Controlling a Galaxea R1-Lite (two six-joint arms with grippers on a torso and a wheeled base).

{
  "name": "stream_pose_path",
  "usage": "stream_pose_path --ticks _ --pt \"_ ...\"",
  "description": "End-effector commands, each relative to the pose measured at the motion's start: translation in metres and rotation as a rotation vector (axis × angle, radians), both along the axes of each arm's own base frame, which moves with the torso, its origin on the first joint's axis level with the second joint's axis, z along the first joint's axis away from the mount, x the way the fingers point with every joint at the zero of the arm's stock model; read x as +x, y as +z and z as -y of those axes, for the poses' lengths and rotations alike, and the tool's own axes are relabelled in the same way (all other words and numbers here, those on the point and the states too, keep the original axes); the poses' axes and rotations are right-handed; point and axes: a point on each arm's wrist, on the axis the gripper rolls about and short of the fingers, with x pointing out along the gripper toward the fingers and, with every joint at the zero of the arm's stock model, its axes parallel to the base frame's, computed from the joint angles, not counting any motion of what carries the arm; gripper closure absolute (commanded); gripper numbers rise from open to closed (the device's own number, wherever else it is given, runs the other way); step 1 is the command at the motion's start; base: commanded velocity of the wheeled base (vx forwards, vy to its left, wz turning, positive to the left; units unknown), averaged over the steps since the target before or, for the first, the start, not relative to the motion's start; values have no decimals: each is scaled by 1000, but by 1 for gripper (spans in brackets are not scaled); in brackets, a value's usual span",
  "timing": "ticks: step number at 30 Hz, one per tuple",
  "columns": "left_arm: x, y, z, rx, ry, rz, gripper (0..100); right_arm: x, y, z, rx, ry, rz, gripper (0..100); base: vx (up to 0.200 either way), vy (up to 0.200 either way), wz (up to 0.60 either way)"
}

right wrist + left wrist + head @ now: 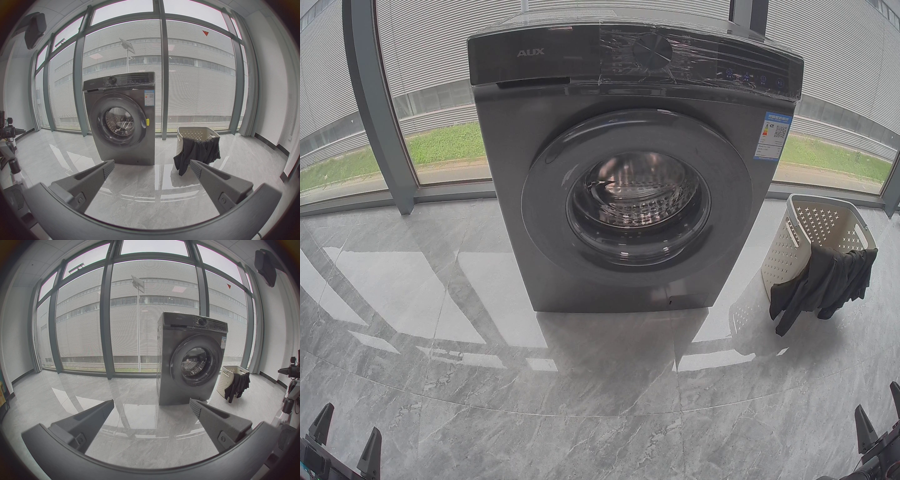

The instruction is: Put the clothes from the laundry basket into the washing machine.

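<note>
A grey metal front-loading washing machine point(625, 187) is standing in the centre of the head view, and its round glass-fronted door point(637, 200) is looking shut. At the right edge of the frame, a white perforated plastic laundry basket point(784, 250) is resting on the glossy grey marble floor point(487, 350), just beside the machine. A black cloth garment point(828, 281) is hanging over the basket's near rim, one end trailing down toward the floor. The left gripper point(349, 428) is sitting in the lower left corner and the right gripper point(878, 403) in the lower right, both with jaws spread and holding nothing, well apart from the basket.

The basket is probably light, so a sideways pull on the draped garment is risking tipping or sliding it across the slick floor. A pinch on a loose fold is likely to slip. With the door shut, any carried garment is going to be blocked at the opening.
</note>
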Motion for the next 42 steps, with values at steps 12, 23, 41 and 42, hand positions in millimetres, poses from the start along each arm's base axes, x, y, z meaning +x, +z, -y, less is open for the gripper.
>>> stream_pose_path --ticks 12,23,41,42 --pt "0 -5 0 1 0 2 0 1 -5 0 0 -1 -16 0 167 0 0" --pt "0 -5 0 1 0 2 0 1 -5 0 0 0 -16 0 0 -127 0" --pt "0 -5 0 1 0 2 0 1 -5 0 0 2 -16 0 0 -200 0" --pt "0 -5 0 1 0 2 0 1 -5 0 0 2 -16 0 0 -200 0"
